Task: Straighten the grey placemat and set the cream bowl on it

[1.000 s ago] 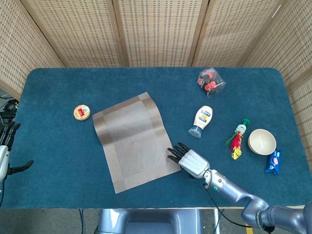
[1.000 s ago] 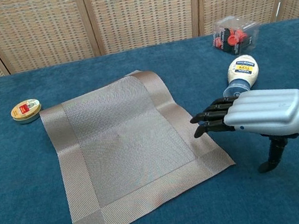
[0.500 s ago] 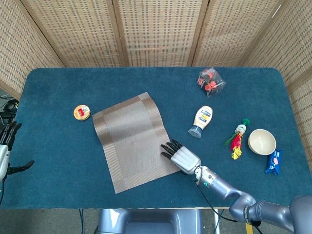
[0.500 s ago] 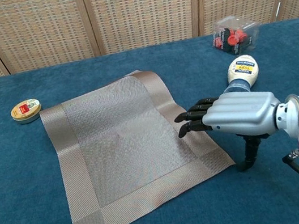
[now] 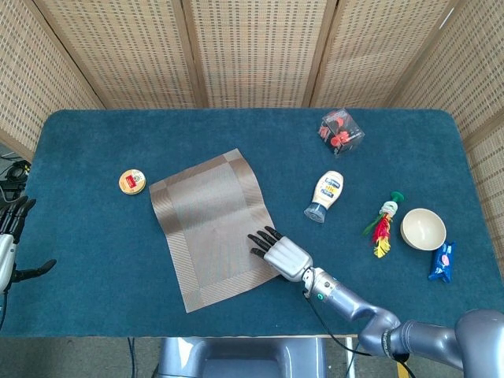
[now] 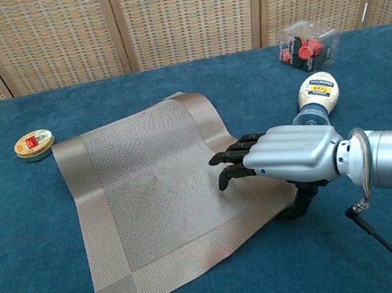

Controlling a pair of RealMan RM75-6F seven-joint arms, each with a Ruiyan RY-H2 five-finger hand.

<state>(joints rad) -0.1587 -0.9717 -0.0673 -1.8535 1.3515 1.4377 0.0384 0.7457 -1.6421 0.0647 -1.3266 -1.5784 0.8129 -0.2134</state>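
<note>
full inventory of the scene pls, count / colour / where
placemat: 1, grey-brown woven, table centre-left, lying skewed to the table edges
round tin: 1, yellow with red label, just left of the placemat's far corner
squeeze bottle: 1, cream with blue cap, lying on its side right of the placemat
clear box: 1, transparent with red and black contents, far right of centre
feather toy: 1, red, yellow and green, beside the bowl's left
cream bowl: 1, cream, upright, right side of table
blue packet: 1, blue, just right of and nearer than the bowl
table: 1, dark blue cloth top
right hand: 1, silver with black fingers, over the placemat's near right edge
left hand: 1, silver with black fingers, off the table's left edge
</note>
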